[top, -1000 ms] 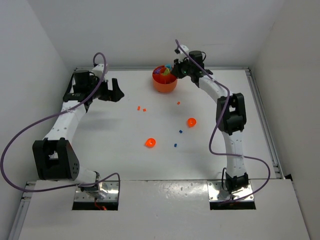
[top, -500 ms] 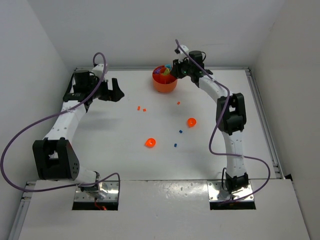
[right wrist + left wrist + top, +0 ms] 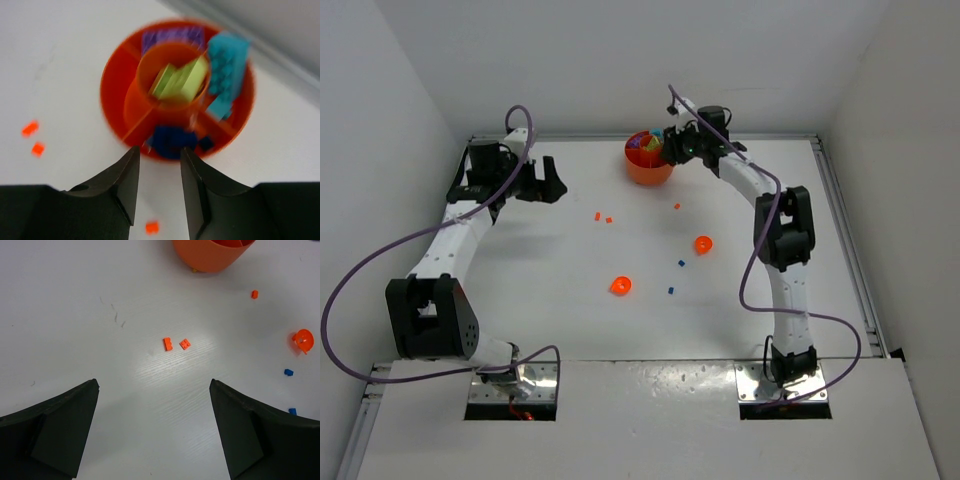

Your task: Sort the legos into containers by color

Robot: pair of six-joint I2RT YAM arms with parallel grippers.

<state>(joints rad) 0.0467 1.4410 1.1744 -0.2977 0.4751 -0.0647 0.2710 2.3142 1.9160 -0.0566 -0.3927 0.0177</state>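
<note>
Orange dish (image 3: pixel 648 172) by far bench (image 3: pixel 65 300) edge, under slightly open right claw (image 3: pixel 159 150). Left claw (image 3: pixel 153 383) wide open, room all around.

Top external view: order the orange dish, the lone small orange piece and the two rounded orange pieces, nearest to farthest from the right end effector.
From the right end effector:
1. Orange dish, right at it.
2. Lone small orange piece, just below the dish in view.
3. Right rounded orange piece, mid-table.
4. Left rounded orange piece, lowest in view.
</note>
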